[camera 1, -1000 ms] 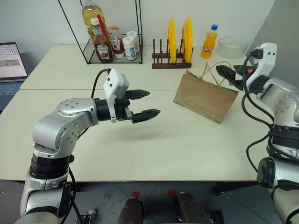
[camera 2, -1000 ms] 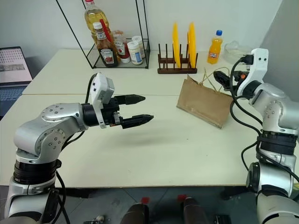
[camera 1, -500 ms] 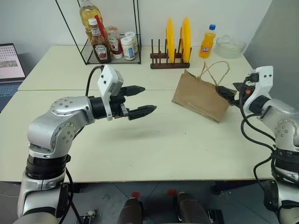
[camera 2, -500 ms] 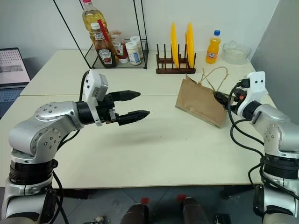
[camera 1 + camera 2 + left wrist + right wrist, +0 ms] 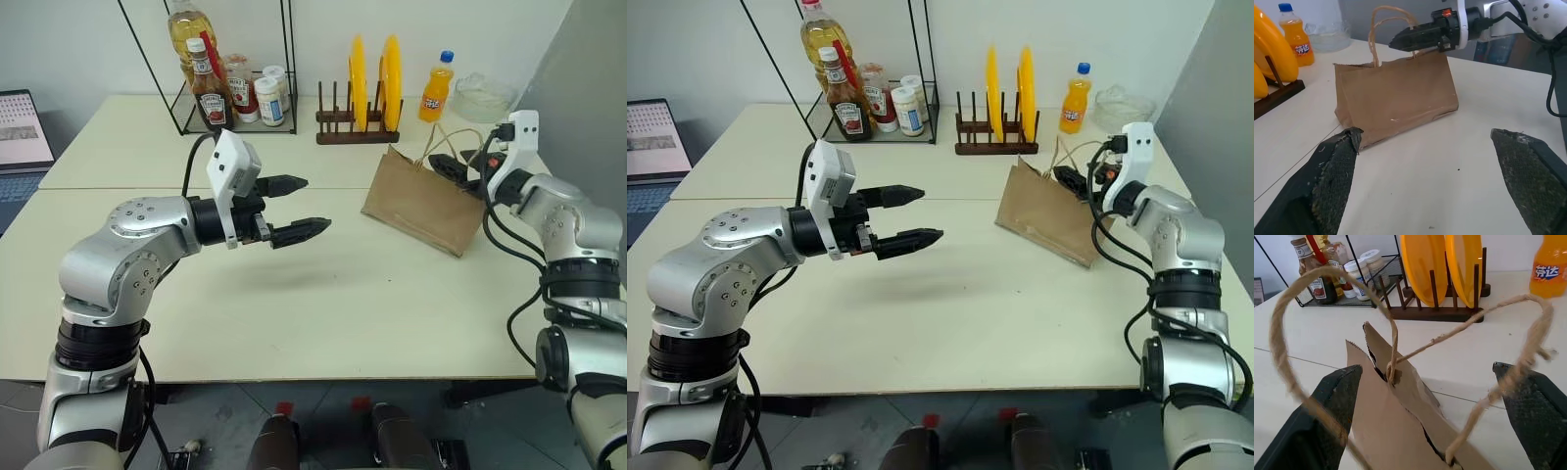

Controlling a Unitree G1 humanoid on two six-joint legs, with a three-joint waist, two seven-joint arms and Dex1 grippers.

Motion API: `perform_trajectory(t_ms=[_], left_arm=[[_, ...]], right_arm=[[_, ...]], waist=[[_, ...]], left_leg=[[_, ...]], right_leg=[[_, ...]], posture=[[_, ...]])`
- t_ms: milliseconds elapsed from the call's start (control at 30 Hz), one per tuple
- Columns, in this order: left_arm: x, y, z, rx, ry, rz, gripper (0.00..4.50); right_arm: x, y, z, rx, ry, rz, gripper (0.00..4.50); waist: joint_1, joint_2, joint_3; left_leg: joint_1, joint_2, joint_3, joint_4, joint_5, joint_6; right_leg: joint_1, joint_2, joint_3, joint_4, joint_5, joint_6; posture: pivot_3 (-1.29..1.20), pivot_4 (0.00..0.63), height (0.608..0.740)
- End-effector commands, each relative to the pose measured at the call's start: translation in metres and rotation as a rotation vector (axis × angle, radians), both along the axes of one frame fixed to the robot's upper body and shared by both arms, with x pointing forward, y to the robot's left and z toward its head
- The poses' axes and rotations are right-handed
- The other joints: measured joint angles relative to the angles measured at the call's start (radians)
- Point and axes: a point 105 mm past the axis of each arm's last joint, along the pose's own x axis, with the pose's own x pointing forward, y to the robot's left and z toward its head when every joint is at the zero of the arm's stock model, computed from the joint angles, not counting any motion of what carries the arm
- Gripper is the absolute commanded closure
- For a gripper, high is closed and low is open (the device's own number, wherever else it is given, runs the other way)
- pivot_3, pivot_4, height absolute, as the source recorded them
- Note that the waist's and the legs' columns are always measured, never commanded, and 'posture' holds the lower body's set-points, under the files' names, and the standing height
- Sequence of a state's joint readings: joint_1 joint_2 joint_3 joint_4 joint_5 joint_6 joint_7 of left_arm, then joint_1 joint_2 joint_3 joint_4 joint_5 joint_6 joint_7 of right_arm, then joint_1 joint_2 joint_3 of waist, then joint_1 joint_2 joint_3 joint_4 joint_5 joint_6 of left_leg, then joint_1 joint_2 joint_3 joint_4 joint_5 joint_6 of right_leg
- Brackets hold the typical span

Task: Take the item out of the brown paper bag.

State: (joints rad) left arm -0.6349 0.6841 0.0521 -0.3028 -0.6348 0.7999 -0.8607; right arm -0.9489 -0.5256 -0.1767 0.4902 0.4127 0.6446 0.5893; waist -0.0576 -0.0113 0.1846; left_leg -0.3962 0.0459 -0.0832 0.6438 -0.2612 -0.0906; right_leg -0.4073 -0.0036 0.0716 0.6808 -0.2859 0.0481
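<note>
Nearest to the robot, the left gripper (image 5: 299,207) hovered above the bare cream-coloured table top (image 5: 323,313), pointing to the right, with its two black fingers held wide apart and nothing between them. In the left wrist view these fingers framed the creased brown kraft-paper bag (image 5: 1396,95), which stood well apart from them.

Further back, on the right side of the table, the bag stood upright on its bottom, with its mouth a little open at the top. Its two thin tan twine loop handles (image 5: 1400,347) rose above the mouth. The right gripper (image 5: 1070,178) was at the top edge of the bag, at the end nearer to the right arm, pointing to the left among the handles. Its fingers were spread apart, one on each side of the bag's mouth in the right wrist view, and they clamped nothing. The item to be taken out could not be seen; the inside of the bag was dark.

At the far edge stood a dark wooden rack with two yellow plates (image 5: 372,83), an orange soda bottle with a blue cap (image 5: 439,88), a clear glass bowl (image 5: 482,96) and a black wire shelf with sauce bottles and jars (image 5: 230,88). A laptop (image 5: 24,132) stood at the far left.
</note>
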Motion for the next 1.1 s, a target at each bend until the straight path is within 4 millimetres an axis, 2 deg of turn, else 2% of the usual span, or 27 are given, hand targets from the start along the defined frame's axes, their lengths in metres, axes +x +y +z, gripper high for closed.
perform_trajectory(t_ms=[33, 400, 567, 867, 967, 1100], left_arm=[[-0.001, 0.0, 0.014, -0.002, -0.07, 0.008, 0.01], [-0.003, 0.007, 0.018, -0.004, -0.085, 0.044, 0.01], [-0.002, 0.009, 0.02, -0.005, -0.096, 0.057, 0.01], [-0.002, 0.011, 0.021, -0.005, -0.101, 0.067, 0.01], [-0.002, 0.011, 0.021, -0.006, -0.102, 0.07, 0.0], [-0.003, 0.011, 0.019, -0.008, -0.098, 0.071, 0.0]], right_arm=[[0.007, 0.007, 0.021, 0.022, -0.054, 0.036, 0.0], [0.015, 0.028, 0.018, 0.085, 0.063, 0.156, 0.0], [0.018, 0.032, 0.016, 0.079, 0.098, 0.162, 0.0], [0.021, 0.044, 0.023, 0.098, 0.062, 0.201, 0.0], [0.021, 0.044, 0.03, 0.12, 0.027, 0.201, 0.61], [0.022, 0.041, 0.035, 0.134, 0.004, 0.194, 2.04]], waist=[[0.0, 0.0, 0.0], [0.0, 0.001, 0.0], [0.0, 0.001, 0.0], [-0.001, 0.001, 0.001], [-0.001, 0.001, 0.001], [-0.001, 0.001, 0.001]], left_leg=[[0.0, 0.0, 0.0, 0.0, 0.0, 0.0], [0.0, 0.0, 0.0, 0.0, 0.0, 0.0], [0.0, 0.0, 0.0, 0.0, 0.0, 0.0], [0.0, 0.0, 0.0, 0.0, 0.0, 0.0], [0.0, 0.0, 0.0, 0.0, 0.0, 0.0], [0.0, 0.0, 0.0, 0.0, 0.0, 0.0]], right_leg=[[0.0, 0.0, 0.0, 0.0, 0.0, 0.0], [0.0, 0.0, 0.0, 0.0, 0.0, 0.0], [0.0, 0.0, 0.0, 0.0, 0.0, 0.0], [0.0, 0.0, 0.0, 0.0, 0.0, 0.0], [0.0, 0.0, 0.0, 0.0, 0.0, 0.0], [0.0, 0.0, 0.0, 0.0, 0.0, 0.0]], posture=[[0.0, 0.15, 0.74], [0.0, 0.15, 0.74], [0.0, 0.15, 0.74], [0.0, 0.15, 0.74], [0.0, 0.15, 0.74], [0.0, 0.15, 0.74]])
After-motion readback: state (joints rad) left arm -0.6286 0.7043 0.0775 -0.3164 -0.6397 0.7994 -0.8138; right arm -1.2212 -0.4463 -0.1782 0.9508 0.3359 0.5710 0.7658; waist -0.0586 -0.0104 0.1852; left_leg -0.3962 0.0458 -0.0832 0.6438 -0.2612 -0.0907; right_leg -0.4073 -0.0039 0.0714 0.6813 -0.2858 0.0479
